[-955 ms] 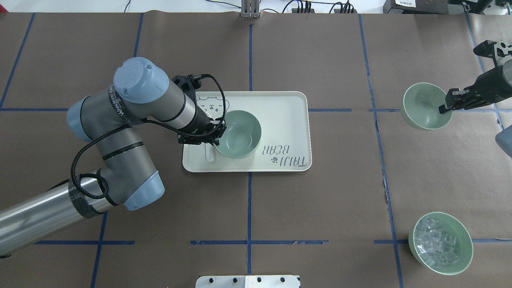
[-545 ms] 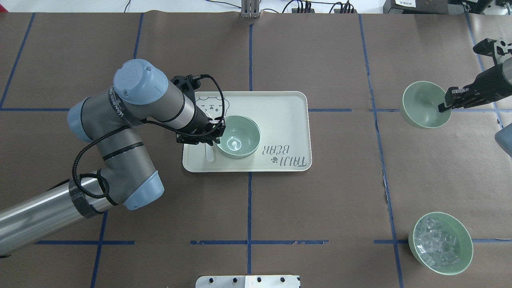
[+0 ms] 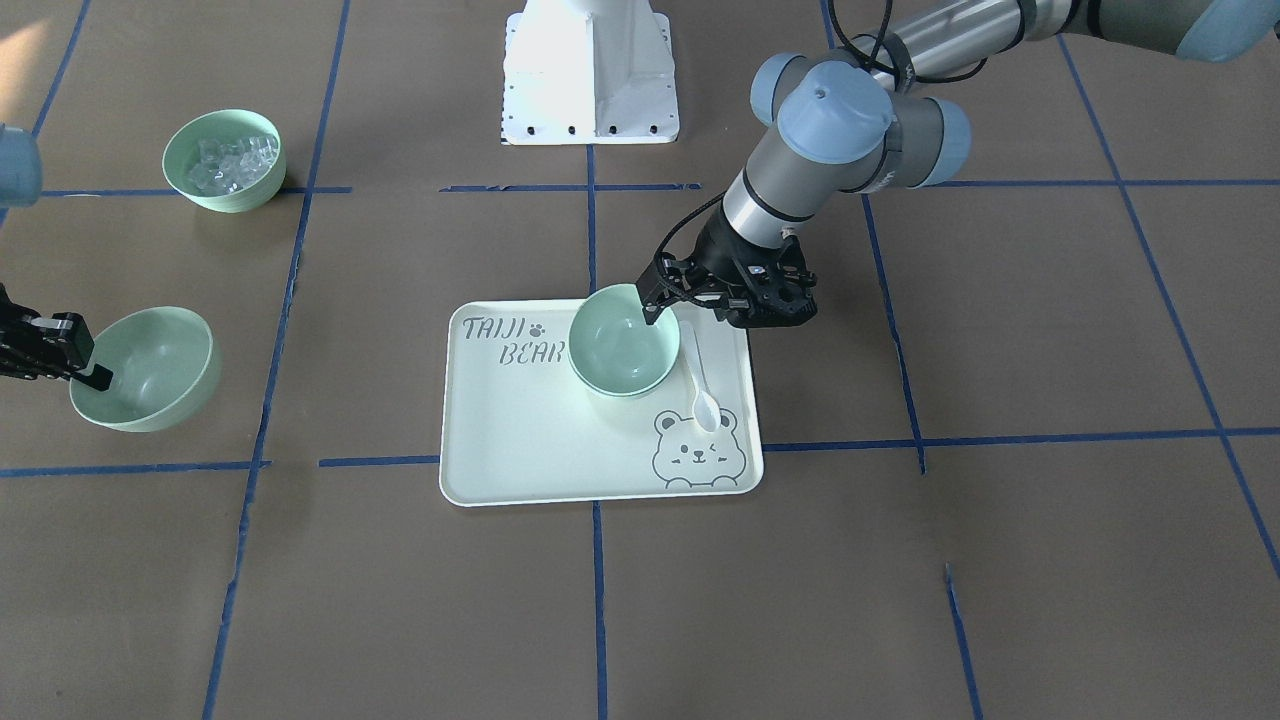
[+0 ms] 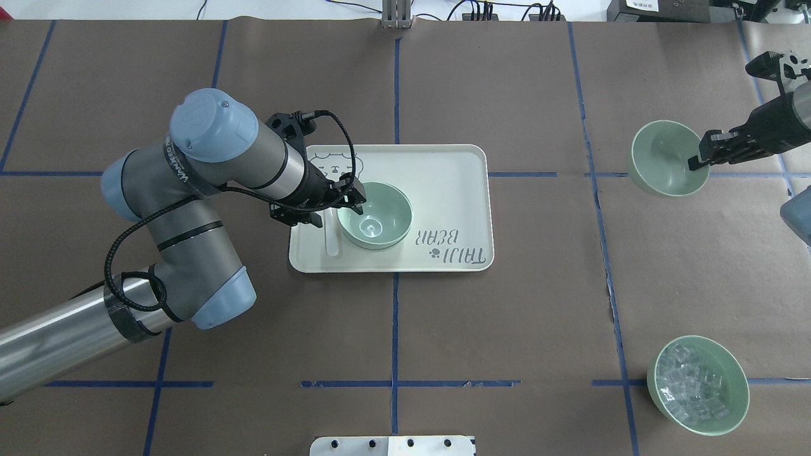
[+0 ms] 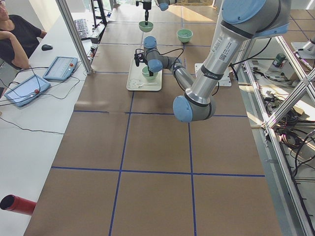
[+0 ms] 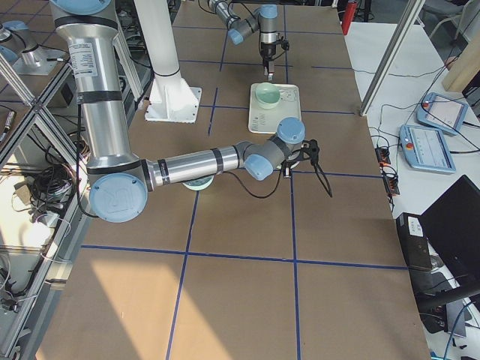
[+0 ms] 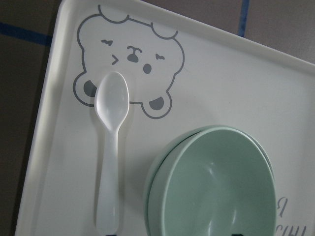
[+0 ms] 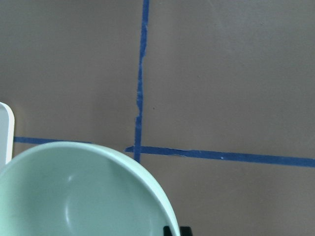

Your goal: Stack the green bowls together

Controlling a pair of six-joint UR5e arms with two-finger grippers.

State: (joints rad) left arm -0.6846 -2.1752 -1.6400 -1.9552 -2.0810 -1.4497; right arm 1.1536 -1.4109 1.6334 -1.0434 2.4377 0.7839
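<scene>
Two pale green bowls sit nested on the bear-print tray (image 4: 443, 183); the upper bowl (image 4: 374, 218) shows in the left wrist view (image 7: 221, 187) inside the lower bowl's rim (image 7: 155, 172). My left gripper (image 4: 348, 202) is open, its fingers either side of the stack's left rim, also in the front view (image 3: 665, 305). My right gripper (image 4: 697, 161) is shut on the rim of the third green bowl (image 4: 662, 158) and holds it above the table at the far right; this bowl also shows in the front view (image 3: 150, 370) and the right wrist view (image 8: 74, 196).
A white plastic spoon (image 4: 331, 237) lies on the tray beside the stack, under my left gripper. A green bowl of clear ice-like cubes (image 4: 697, 385) stands at the near right. Blue tape lines cross the brown table cover.
The left gripper lowered its bowl into the bowl on the tray, then opened and drew back slightly. The right gripper lifted its bowl and moved it a little away from the robot.
</scene>
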